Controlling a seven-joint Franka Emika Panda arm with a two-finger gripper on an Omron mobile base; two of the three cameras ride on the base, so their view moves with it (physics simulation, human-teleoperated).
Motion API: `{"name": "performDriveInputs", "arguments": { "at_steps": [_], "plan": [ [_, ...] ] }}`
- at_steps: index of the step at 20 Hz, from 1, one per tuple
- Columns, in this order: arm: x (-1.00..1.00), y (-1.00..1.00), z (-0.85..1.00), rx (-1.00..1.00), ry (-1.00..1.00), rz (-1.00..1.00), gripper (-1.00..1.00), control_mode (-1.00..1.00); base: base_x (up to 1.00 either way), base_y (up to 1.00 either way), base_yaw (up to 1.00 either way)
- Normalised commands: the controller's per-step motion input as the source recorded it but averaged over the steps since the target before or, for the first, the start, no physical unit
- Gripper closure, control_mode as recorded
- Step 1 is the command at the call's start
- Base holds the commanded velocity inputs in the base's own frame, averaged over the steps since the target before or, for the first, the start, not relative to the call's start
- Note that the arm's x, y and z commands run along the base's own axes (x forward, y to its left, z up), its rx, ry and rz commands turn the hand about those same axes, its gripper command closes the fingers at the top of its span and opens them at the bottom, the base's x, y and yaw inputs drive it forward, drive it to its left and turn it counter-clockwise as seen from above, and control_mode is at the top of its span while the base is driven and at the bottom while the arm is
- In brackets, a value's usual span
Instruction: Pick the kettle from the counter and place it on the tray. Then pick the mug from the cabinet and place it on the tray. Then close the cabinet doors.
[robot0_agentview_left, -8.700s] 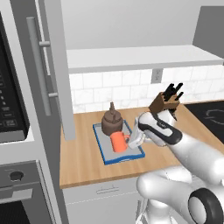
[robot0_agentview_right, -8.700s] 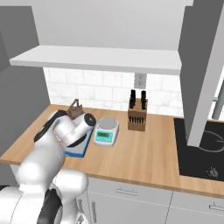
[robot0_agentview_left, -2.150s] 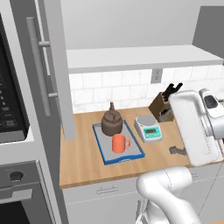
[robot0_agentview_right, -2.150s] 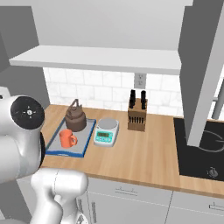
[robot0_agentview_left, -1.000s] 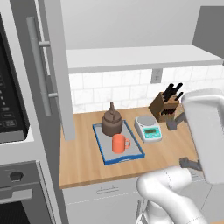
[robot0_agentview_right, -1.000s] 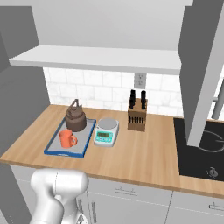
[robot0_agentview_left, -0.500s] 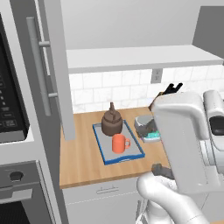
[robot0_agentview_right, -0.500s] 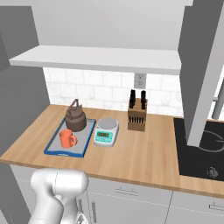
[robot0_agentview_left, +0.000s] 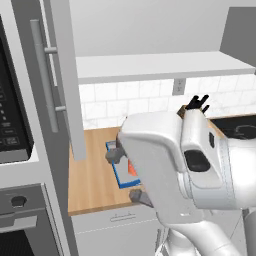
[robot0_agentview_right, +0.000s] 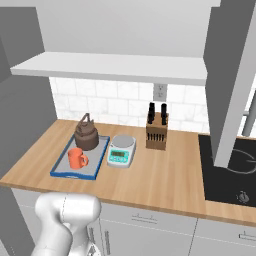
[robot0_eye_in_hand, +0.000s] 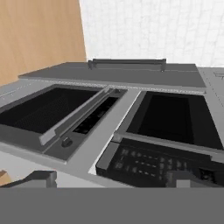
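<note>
The dark brown kettle (robot0_agentview_right: 86, 134) and the orange mug (robot0_agentview_right: 77, 158) both stand on the blue-rimmed grey tray (robot0_agentview_right: 59, 170) on the wooden counter (robot0_agentview_right: 165, 180). My arm covers most of the tray (robot0_agentview_left: 116, 171) in the left base view, where a sliver of the mug (robot0_agentview_left: 131, 168) shows. My gripper (robot0_agentview_left: 128, 176) hangs above the counter's front, open with nothing between its fingers. In the hand view the gripper (robot0_eye_in_hand: 113, 179) faces the microwave and oven. Both cabinet doors (robot0_agentview_left: 30, 100) (robot0_agentview_right: 230, 75) stand open over the pale shelf (robot0_agentview_right: 115, 67).
A white-and-teal scale (robot0_agentview_right: 121, 150) and a brown knife block (robot0_agentview_right: 156, 131) stand right of the tray. A black hob (robot0_agentview_right: 230, 170) lies at the counter's right end. The tall unit with microwave (robot0_agentview_left: 12, 125) and oven (robot0_eye_in_hand: 170, 118) stands at the left.
My arm has swung left across the left base view, from in front of the scale to in front of the tray. Kettle and mug have stayed put on the tray.
</note>
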Motion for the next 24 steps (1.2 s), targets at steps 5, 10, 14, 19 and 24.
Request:
{"name": "performDriveInputs", "arguments": {
  "at_steps": [5, 10, 14, 19, 24],
  "plan": [
    [0.00, 0.46, 0.14, 0.00, -0.05, 0.01, -1.00, -1.00, 0.00, 0.00, 0.00],
    [-0.05, 0.38, 0.16, 0.00, 0.00, 0.00, -1.00, -1.00, 0.00, 0.00, 0.00],
    [-0.04, 0.41, 0.11, 0.00, 0.00, 0.00, -1.00, -1.00, 0.00, 0.00, 0.00],
    [0.36, 0.48, 0.03, 0.00, 0.00, -0.13, -1.00, -1.00, 0.00, 0.00, 0.00],
    [0.56, 0.35, 0.00, 0.00, 0.02, -0.27, -1.00, -1.00, 0.00, 0.00, 0.00]
  ]
}}
